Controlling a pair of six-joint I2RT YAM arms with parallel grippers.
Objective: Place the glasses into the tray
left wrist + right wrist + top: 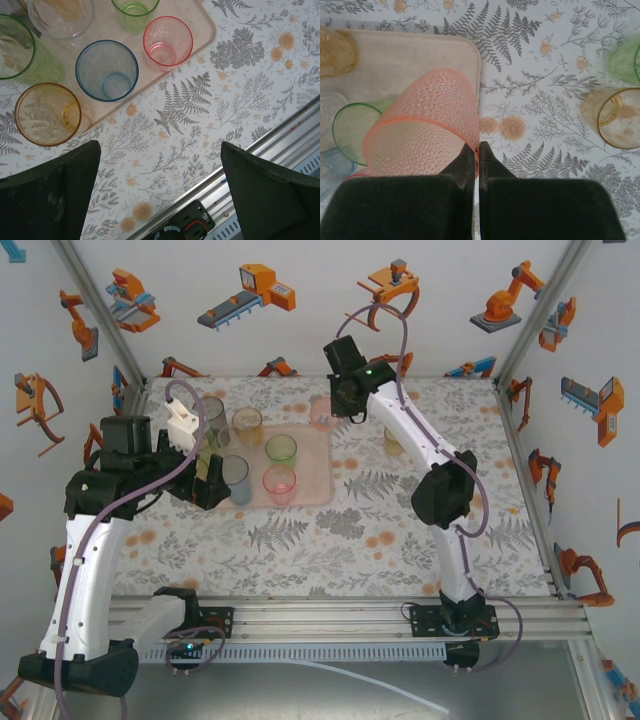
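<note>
You're a bit past halfway, I'd say. From the top camera I count five glasses standing in the tray (pixel 318 480): smoky glass (pixel 210 412), amber glass (pixel 247 423), green glass (pixel 281 448), pink glass (pixel 279 481) and blue glass (pixel 236 472). Your left wrist view shows two more at the tray's edge, a second green glass (pixel 15 47) and a second amber glass (pixel 47 114), and honestly I can't tell if those sit inside the rim or just off it. What's left for sure: the pink tumbler (pixel 427 125) you're carrying, plus a loose amber glass (pixel 615 117) and a loose green glass (pixel 626 60) out on the counter (pixel 545 150), well apart from the tray on its right side. Your right fingers (pixel 468 162) are pinched fully together on the tumbler's wall right at the rim, and it hangs over the tray's right-hand edge near the corner, not set down yet. Its mouth faces back up toward your wrist and its base points down and away toward the tray. The long axis looks leaned over rather than plumb to me, so I'd guess it wants straightening before it lands. Your left fingers (pixel 75 190) are spread as wide as they go with nothing between them, hovering over bare counter just beside the tray's near side.
</note>
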